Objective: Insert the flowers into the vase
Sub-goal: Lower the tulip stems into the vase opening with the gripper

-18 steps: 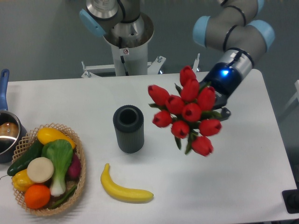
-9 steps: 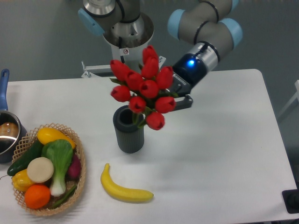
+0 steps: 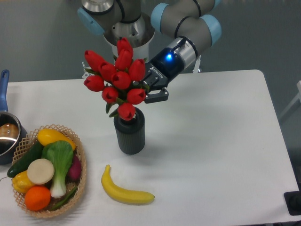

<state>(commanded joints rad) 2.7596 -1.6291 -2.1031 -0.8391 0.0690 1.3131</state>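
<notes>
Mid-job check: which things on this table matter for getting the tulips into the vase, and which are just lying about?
Part of the job:
- flowers, held above the vase
- vase
- gripper

Lying about:
- banana
- woven basket of vegetables and fruit
- pot at the left edge

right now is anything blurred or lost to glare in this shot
Fixed camera: lighting is soft and even, with faint shadows under the vase and banana. The flowers look slightly soft. The blue light on the gripper glares a little; its fingers are partly hidden behind the buds.
</notes>
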